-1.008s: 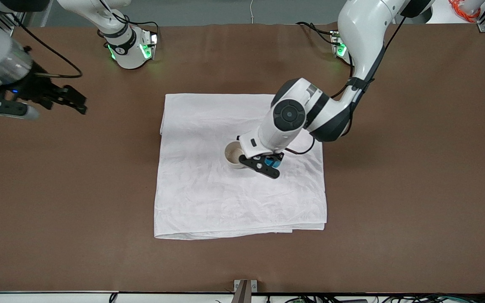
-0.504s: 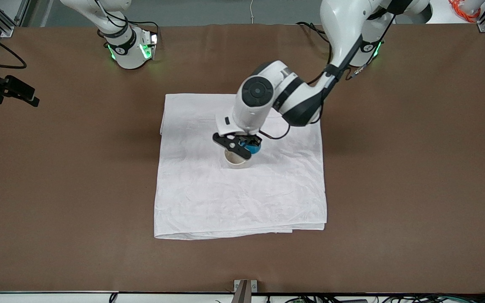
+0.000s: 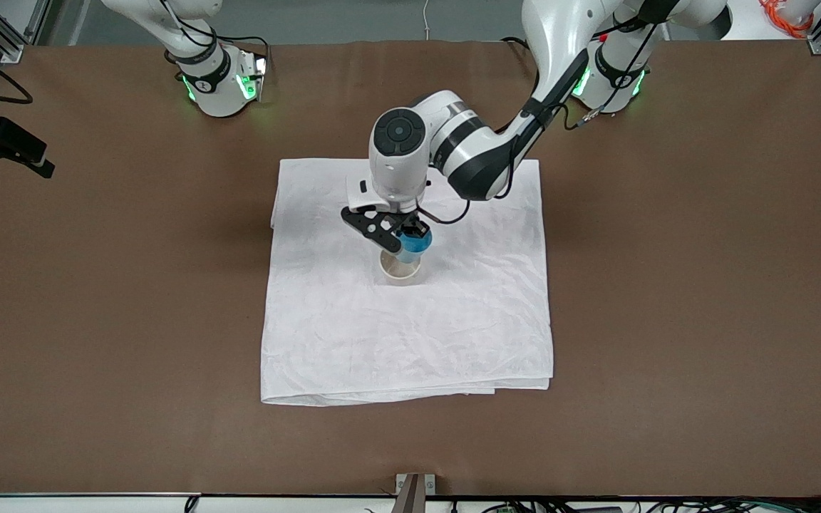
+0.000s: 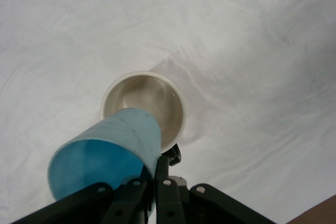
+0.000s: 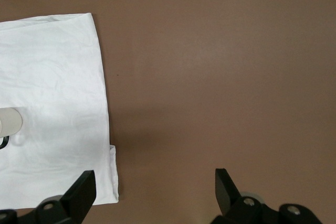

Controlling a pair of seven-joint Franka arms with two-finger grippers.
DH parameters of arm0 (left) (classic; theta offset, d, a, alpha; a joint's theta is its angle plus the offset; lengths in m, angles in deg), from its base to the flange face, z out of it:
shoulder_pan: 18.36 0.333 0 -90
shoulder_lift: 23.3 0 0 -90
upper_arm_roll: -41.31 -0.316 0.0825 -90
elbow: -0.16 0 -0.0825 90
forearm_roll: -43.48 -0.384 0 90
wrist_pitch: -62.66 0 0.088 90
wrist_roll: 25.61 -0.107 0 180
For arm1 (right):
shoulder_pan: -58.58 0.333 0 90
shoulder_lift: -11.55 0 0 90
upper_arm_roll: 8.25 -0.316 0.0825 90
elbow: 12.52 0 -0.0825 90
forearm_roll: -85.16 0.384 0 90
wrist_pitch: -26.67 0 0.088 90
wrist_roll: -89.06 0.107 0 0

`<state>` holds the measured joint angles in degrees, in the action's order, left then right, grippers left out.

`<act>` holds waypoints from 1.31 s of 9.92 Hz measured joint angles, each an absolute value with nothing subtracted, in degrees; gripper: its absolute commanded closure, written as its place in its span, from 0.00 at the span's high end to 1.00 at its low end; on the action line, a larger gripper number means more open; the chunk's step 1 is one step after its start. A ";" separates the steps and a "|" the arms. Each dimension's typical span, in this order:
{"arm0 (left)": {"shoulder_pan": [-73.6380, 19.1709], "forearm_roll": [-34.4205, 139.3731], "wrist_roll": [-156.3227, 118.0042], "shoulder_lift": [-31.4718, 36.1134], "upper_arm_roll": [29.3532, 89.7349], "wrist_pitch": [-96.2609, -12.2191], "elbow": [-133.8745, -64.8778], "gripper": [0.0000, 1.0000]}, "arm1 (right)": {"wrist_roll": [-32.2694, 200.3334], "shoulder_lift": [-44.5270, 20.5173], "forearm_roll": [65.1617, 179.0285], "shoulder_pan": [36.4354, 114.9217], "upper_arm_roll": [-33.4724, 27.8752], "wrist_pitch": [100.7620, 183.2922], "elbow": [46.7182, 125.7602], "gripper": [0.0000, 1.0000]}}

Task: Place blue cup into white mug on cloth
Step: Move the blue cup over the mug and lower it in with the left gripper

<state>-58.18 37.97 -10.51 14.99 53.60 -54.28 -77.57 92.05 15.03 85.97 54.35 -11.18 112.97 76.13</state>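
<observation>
left gripper [image 3: 398,239] carried blue cup [image 3: 415,244] over white mug [image 3: 400,268]

Even overhead light (soft shadows)

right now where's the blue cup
In the front view the blue cup is up in the air, tilted, in the left claw, directly over the white mug standing near the middle of the cloth.

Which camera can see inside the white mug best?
The left wrist view: it looks straight down into the white mug, with only the held blue cup covering one edge. The front view shows most of the mug under the left gripper. The right wrist view catches only its side.
</observation>
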 measured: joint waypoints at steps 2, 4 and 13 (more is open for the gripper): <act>-58.16 37.87 -10.51 15.52 53.42 -55.99 -77.56 0.00 | 92.03 14.06 85.88 59.59 -7.08 113.13 75.40 1.00; -58.18 37.87 -10.51 15.57 53.42 -56.52 -77.54 0.00 | 91.98 13.37 85.86 62.60 -3.53 113.19 74.24 1.00; -58.75 37.74 -10.51 18.05 53.42 -59.79 -77.54 0.00 | 91.87 13.10 85.87 63.07 -3.04 112.91 73.45 1.00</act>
